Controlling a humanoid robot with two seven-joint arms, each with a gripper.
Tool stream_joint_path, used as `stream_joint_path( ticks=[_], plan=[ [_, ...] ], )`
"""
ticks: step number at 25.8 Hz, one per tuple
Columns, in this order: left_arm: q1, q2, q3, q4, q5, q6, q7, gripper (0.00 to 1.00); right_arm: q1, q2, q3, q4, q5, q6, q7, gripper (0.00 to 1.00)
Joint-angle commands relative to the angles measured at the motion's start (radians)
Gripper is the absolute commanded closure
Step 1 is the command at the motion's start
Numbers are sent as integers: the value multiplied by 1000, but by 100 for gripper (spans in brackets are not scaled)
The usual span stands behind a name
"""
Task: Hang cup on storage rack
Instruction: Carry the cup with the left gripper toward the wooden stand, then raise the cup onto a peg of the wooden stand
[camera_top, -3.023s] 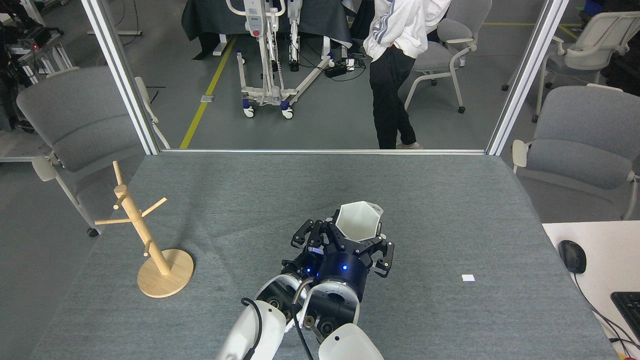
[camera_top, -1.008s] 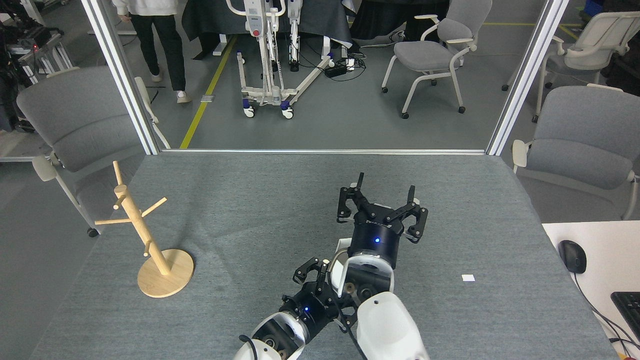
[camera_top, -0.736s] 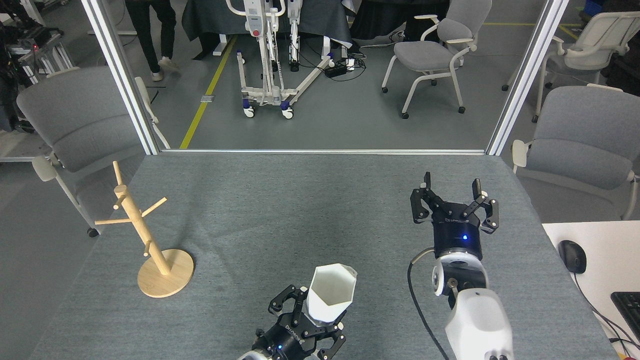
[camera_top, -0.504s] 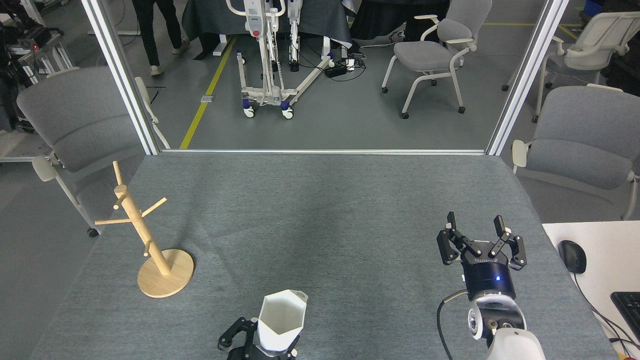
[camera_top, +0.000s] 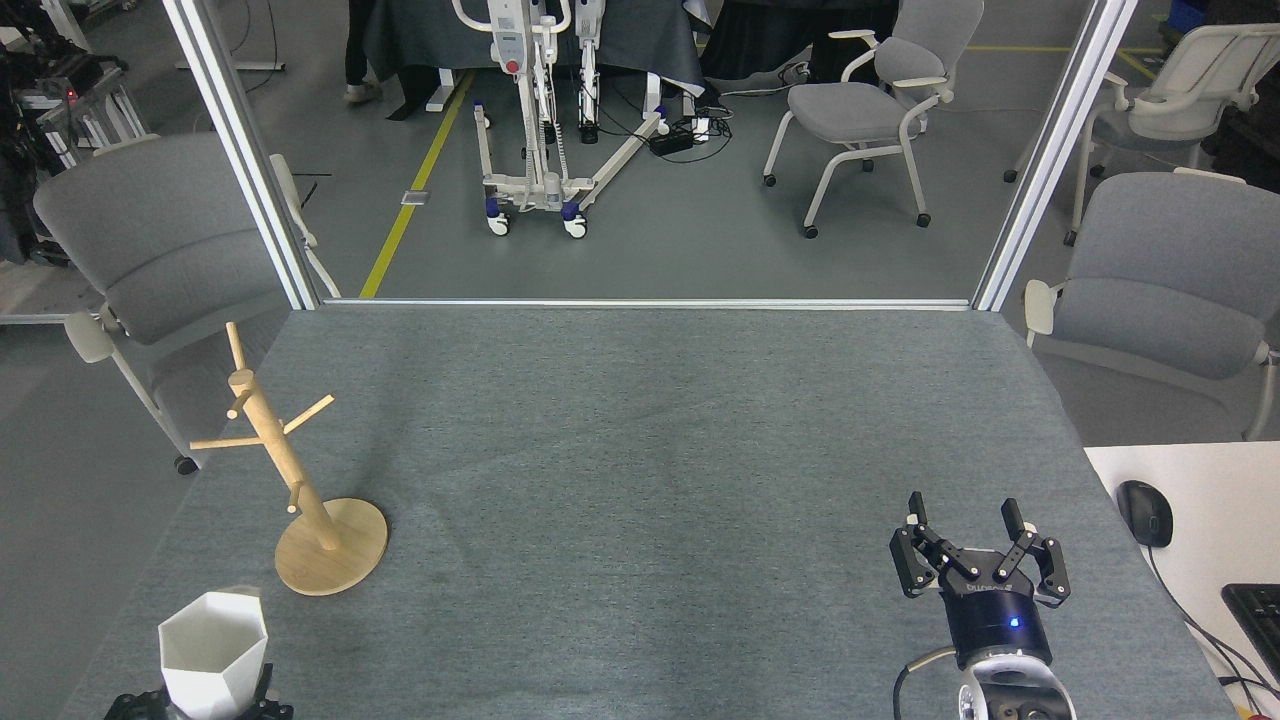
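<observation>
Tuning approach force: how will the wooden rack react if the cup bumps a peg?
The rack may tip: its post stands upright, tall over a small round base that sits loose on the table. It looks stiff, so pegs shouldn't flex. The cup in the left gripper looks hard, likely chippable.

My right gripper (camera_top: 968, 520) is showing as matte black, with linked fingers (camera_top: 916, 512) rising from a squat black cylinder. A small blue light is glowing on the front of that cylinder, and pale lettering, too small to read, is running just above it. Below, a white rounded wrist shell with a dark circular joint is peeking in, and a thin grey cable is looping out beside it. Of my left gripper (camera_top: 195, 708) only scraps of black linkage are showing at the bottom edge, too little to make out more.
</observation>
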Motion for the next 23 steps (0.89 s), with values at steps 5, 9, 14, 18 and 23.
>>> stream_joint_path(
  ticks=[5, 9, 14, 18, 23],
  plan=[
    [-157, 15, 133, 34, -9, 30, -71, 100, 2, -1, -10, 3, -2, 1, 5, 1],
    [-254, 74, 141, 63, -18, 62, -122, 100, 1, 1, -10, 3, -2, 1, 5, 1],
    [-285, 107, 139, 65, -38, 93, -129, 100, -1, 1, -11, 3, -2, 3, 5, 1],
    [-361, 63, 130, 74, -209, 99, -131, 100, -1, 1, -19, 5, -3, 4, 5, 1],
    [-409, 23, 95, 89, -265, 97, -132, 100, -2, 1, -25, 3, -5, 4, 5, 1]
  ],
)
